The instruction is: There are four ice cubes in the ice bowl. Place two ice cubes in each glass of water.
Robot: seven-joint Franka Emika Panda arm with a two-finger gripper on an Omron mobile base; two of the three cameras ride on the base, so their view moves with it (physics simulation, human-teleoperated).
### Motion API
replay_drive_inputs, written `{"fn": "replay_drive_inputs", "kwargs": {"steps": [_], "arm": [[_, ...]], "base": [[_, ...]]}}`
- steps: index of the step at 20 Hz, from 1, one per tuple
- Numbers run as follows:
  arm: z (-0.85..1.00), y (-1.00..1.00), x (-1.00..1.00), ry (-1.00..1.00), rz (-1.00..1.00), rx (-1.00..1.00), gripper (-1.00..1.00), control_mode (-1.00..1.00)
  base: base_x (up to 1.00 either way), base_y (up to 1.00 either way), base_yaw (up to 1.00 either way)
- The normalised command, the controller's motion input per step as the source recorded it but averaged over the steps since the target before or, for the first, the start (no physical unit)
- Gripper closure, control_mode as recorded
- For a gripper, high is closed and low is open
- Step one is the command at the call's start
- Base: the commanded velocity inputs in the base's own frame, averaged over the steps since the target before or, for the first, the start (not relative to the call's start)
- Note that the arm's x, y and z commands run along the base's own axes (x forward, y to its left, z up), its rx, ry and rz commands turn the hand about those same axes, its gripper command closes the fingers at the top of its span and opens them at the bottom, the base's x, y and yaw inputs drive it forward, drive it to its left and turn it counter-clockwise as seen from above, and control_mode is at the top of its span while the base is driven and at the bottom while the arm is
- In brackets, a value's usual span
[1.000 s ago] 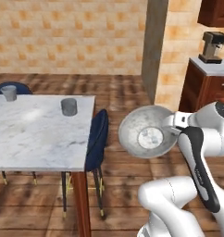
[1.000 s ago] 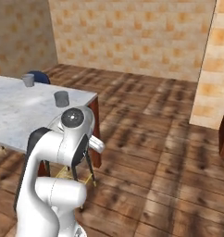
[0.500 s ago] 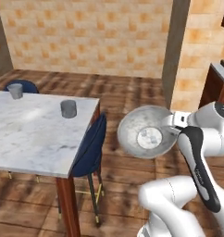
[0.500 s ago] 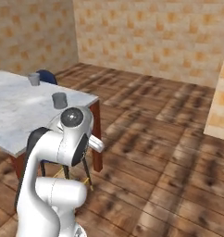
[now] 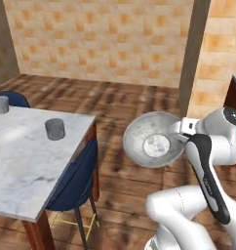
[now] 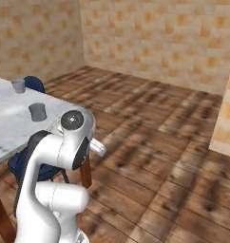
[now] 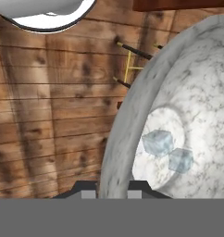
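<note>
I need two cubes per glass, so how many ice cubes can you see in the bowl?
2: one ice cube and a second beside it, both on the bottom of the bowl held by the gripper. More may be hidden past the picture's edge.

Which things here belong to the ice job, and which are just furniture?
Job:
ice bowl, held off the table by the tool
ice cubes inside it
near glass on the table
far glass on the table

Just there:
marble table
blue chair
</note>
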Motion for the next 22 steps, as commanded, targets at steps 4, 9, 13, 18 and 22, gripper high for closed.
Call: {"fn": "replay_drive_inputs", "kwargs": {"steps": [4,9,13,18,22], "arm": [[0.0,0.0,0.0,0.0,0.0,0.0,1.0,1.0],[0.0,0.0,0.0,0.0,0.0,0.0,1.0,1.0],[0.0,0.0,0.0,0.0,0.0,0.0,1.0,1.0],[0.0,0.0,0.0,0.0,0.0,0.0,1.0,1.0],[0.0,0.0,0.0,0.0,0.0,0.0,1.0,1.0]], "base": [[0.38,-0.78,0.25],[0.48,-0.77,0.25],[0.51,-0.72,0.33],[0.55,-0.62,0.41],[0.47,-0.69,0.48]]}}
